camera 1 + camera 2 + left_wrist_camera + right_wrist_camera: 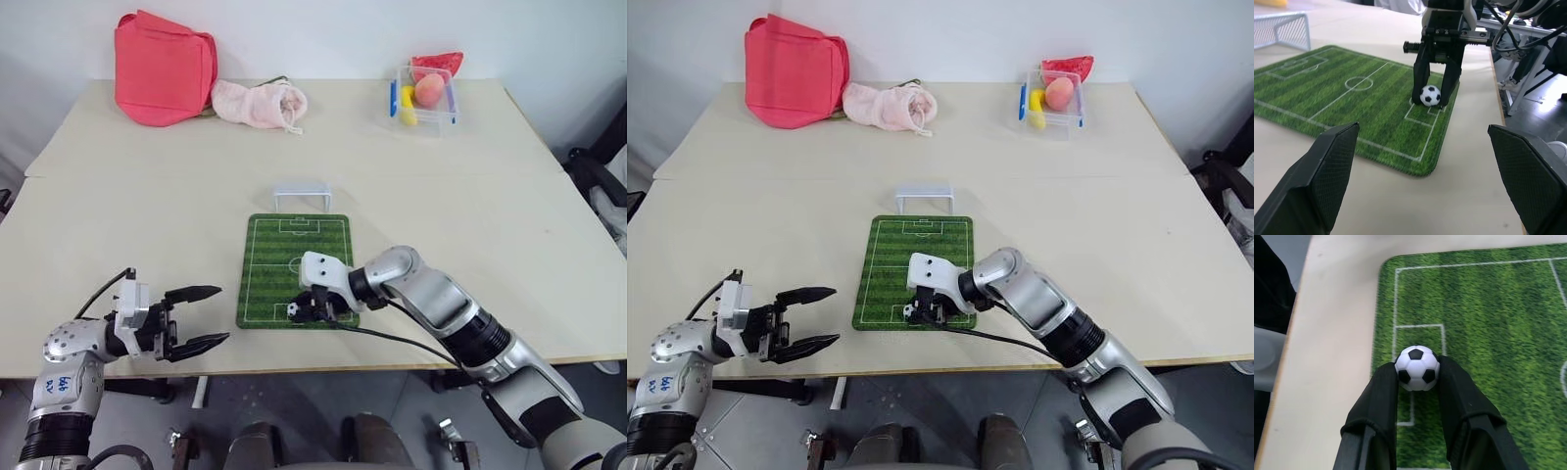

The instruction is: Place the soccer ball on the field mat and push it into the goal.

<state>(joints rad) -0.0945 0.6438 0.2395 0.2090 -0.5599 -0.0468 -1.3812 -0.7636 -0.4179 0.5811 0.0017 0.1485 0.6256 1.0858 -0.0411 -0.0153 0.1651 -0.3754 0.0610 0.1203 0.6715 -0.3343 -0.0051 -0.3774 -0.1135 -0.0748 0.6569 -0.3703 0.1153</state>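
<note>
Beige table [147, 215] against white wall; right gripper [1418, 369] pinching soccer ball [1430, 95] on field mat [274, 264]; left gripper [201, 315] spread

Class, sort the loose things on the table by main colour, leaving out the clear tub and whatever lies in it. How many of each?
Pink or red: 2, the bag and the pouch
Green: 1, the field mat
White: 2, the goal and the soccer ball
Total: 5

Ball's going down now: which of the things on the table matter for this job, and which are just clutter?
For the job:
- soccer ball, gripped in the right pincer
- field mat
- goal

Lying about:
- red bag
- pink pouch
- clear box of toy food
</note>
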